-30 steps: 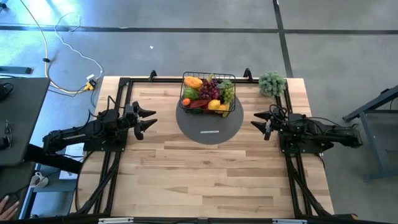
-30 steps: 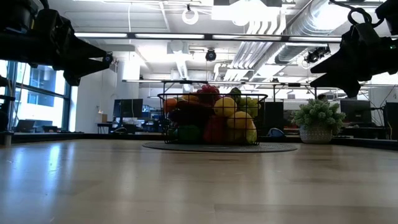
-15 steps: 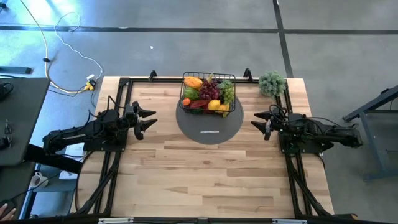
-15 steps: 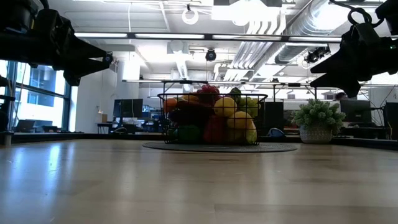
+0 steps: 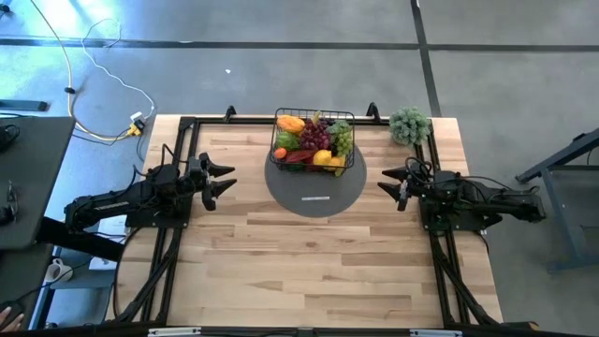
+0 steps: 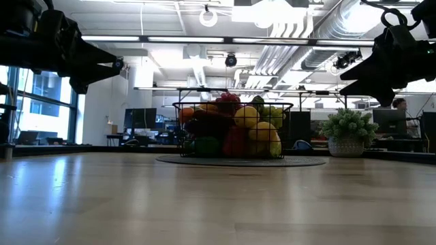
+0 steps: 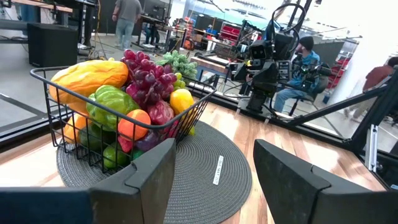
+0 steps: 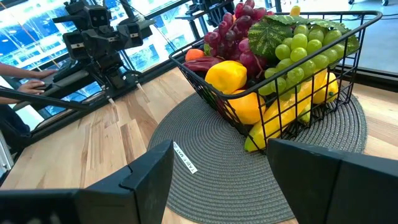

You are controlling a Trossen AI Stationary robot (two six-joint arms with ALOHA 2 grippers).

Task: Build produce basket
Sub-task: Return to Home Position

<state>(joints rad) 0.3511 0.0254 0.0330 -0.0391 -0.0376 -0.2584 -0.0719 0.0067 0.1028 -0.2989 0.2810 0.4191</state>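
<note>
The black wire basket [image 5: 314, 137] stands on the far part of a round grey mat [image 5: 315, 186], filled with produce [image 7: 134, 102]: purple grapes, green grapes, orange and yellow fruits, a green pepper. My left gripper [image 5: 227, 178] hovers open at the table's left, clear of the mat, pointing toward it. My right gripper [image 5: 384, 180] hovers open at the table's right, also pointing toward the mat. Both show high above the tabletop in the low view, my left gripper [image 6: 117, 66] on one side and my right gripper [image 6: 344, 85] on the other.
A bushy grey-green plant [image 5: 409, 124] in a pot stands at the far right corner. A small white label [image 5: 315, 197] lies on the mat's near part. Bare wooden tabletop [image 5: 309, 267] stretches toward the near edge. People show in the room beyond.
</note>
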